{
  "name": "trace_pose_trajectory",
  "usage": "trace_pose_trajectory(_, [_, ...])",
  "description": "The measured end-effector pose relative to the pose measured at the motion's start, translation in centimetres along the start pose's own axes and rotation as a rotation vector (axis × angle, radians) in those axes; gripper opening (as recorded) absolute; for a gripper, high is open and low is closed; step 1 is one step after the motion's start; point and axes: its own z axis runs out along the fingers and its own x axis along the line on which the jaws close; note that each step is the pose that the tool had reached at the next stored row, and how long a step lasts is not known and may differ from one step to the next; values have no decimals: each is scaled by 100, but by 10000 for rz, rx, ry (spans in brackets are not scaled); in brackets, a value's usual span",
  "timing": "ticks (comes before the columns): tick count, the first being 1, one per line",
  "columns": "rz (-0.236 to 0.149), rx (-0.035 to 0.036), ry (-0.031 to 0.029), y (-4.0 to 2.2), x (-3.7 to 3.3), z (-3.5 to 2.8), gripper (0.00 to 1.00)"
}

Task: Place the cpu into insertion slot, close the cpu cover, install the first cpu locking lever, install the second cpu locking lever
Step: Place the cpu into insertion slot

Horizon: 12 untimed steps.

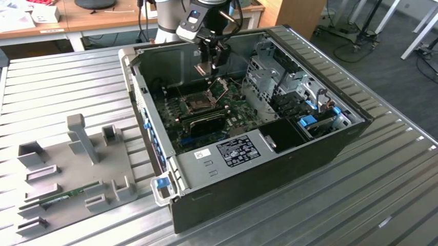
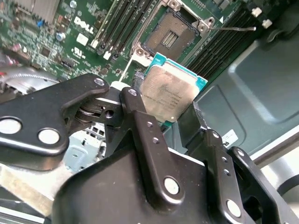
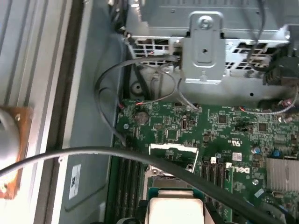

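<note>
In the exterior view, moving rightward, we find the insertion slot (image 1: 195, 104) lying bare inside the computer case (image 1: 274, 174), our claw (image 1: 206, 65) clamped on the cpu (image 1: 203, 70) by its edges above it, presumably to lower it flat, and the cpu cover (image 1: 220, 88) tipped up clear.

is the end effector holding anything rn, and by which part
The end effector holds the cpu, pinched at two opposite edges, clear of the insertion slot.

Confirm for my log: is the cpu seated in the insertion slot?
No, in the second wrist view the fingers hold the cpu apart from the empty insertion slot.
</note>
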Motion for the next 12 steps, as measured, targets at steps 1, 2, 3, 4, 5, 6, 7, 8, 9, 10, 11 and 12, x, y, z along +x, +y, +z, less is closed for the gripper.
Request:
trace_pose_trajectory(1, [109,-1,-9,-3,0,1,54])
trace_pose_trajectory(2, [188,-2,-11,-7,0,1,54])
trace_pose_trajectory(3, [238,-4,-5,-12,1,1,54])
trace_pose_trajectory(4, [272,-6,-1,-18,1,2,54])
trace_pose_trajectory(5, [289,-6,-1,-20,2,2,54])
trace_pose_trajectory(6, [289,-7,0,-20,2,2,54])
trace_pose_trajectory(7, [291,-7,0,-20,1,2,54])
trace_pose_trajectory(8, [292,-7,0,-20,1,2,54])
trace_pose_trajectory(9, [293,-7,0,-20,1,2,54])
trace_pose_trajectory(10, [294,-7,0,-20,1,2,54])
trace_pose_trajectory(11, [296,8,1,-20,1,2,54])
trace_pose_trajectory(12, [297,55,2,-20,2,2,54])
